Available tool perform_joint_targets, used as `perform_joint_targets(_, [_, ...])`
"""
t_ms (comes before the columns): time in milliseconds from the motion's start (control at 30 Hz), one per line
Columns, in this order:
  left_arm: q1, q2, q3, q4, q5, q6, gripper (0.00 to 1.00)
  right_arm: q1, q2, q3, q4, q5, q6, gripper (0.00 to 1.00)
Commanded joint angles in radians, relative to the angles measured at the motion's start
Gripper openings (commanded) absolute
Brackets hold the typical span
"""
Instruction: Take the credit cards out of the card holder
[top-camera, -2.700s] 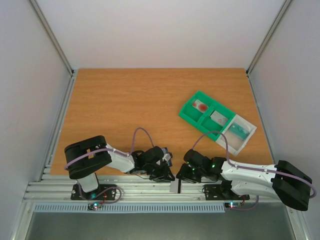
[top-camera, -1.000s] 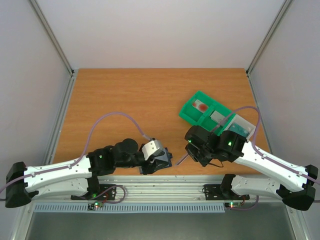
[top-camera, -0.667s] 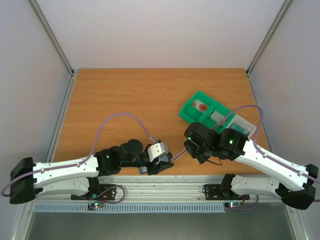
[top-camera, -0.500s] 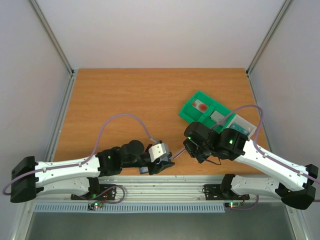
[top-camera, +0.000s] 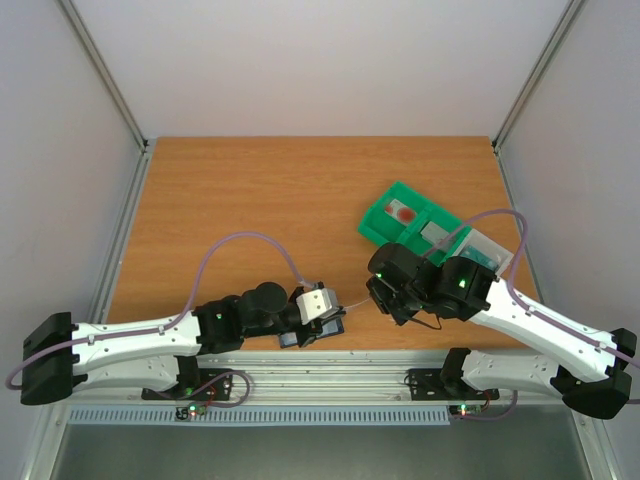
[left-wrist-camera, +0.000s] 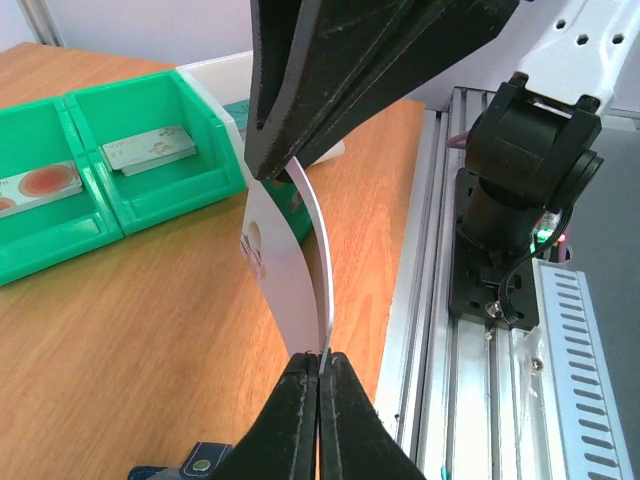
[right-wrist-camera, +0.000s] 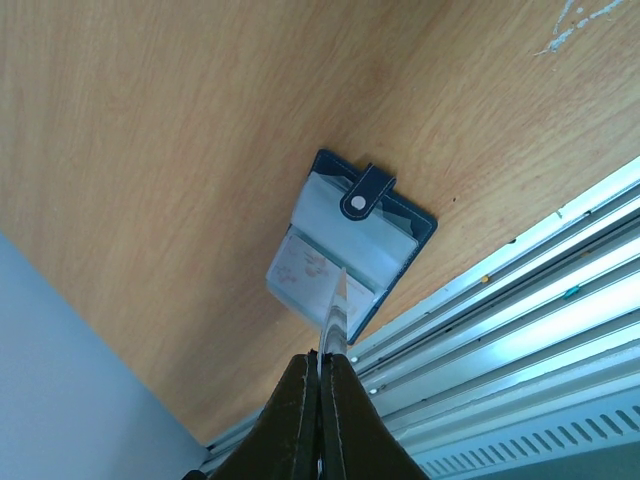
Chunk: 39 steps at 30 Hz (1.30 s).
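— What are your two tools doing at this moment?

— I see both of them clenched on one white card (left-wrist-camera: 285, 270). The left gripper (left-wrist-camera: 320, 372) pinches its lower edge and the right gripper (right-wrist-camera: 322, 362) pinches the opposite edge. The card is bowed between them, above the table (top-camera: 260, 200). It has a faint reddish mark on one face.

— Where is that in the scene?

— At the near edge of the table, about the middle, close to the metal rail (right-wrist-camera: 520, 300). The two grippers are near each other, with only the card between.

— And the card holder?

— The card holder (right-wrist-camera: 352, 240) lies flat on the wood, just beside the rail, beneath the grippers. In my right wrist camera I see its dark tab (right-wrist-camera: 365, 190) with a snap, and a clear pocket (right-wrist-camera: 385, 235). In it sits a second card (right-wrist-camera: 305, 270) with a red blotch. From above, the left arm (top-camera: 150, 335) hides most of the holder.

— Are there other cards?

— Yes. The green tray (top-camera: 375, 232) stands far and right of the grippers, apart from them. One compartment holds a whitish card (top-camera: 404, 212) with a red blotch, and the next one holds a greyish card (top-camera: 437, 236). In the white section at its right end I see something teal (top-camera: 480, 262), but I cannot tell what exactly.
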Motion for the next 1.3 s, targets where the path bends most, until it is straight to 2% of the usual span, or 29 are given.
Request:
perform_joint_targets(0, [-0.006,-0.009,-0.008,0.067,-0.019,0.017,0.0,0.007,-0.016,0.013,0.017,0.038,0.023,0.01])
perform_joint_targets(100, [-0.006,-0.014,0.001,0.029,-0.042,0.004,0.0,0.006,-0.029,-0.002,0.013,0.052,0.005,0.02])
perform_joint_targets(167, [-0.006,-0.015,0.007,0.0,-0.055,-0.021,0.0,0.006,-0.043,-0.017,0.01,0.064,-0.01,0.07])
perform_joint_targets(300, [0.004,-0.017,0.005,-0.025,-0.048,-0.092,0.0,0.006,-0.091,-0.062,0.009,0.094,-0.082,0.24])
perform_joint_targets(433, [0.049,-0.031,-0.006,-0.03,0.0,-0.165,0.0,0.007,-0.172,-0.126,0.04,0.141,-0.196,0.51])
perform_joint_targets(533, [0.115,-0.051,-0.009,-0.041,0.075,-0.248,0.0,0.006,-0.208,-0.156,0.118,0.147,-0.411,0.61])
perform_joint_targets(700, [0.211,-0.086,-0.001,-0.075,0.194,-0.371,0.0,0.006,-0.228,-0.147,0.189,0.093,-0.792,0.62])
perform_joint_targets(833, [0.308,-0.104,0.004,-0.081,0.328,-0.481,0.0,0.006,-0.292,-0.192,0.319,-0.012,-0.997,0.61])
perform_joint_targets(1067, [0.449,-0.141,0.002,0.002,0.552,-0.719,0.01,0.006,-0.357,-0.207,0.38,-0.097,-1.158,0.55])
perform_joint_targets(1267, [0.498,-0.123,-0.009,0.14,0.71,-0.879,0.0,-0.005,-0.318,-0.185,0.42,-0.224,-1.208,0.51])
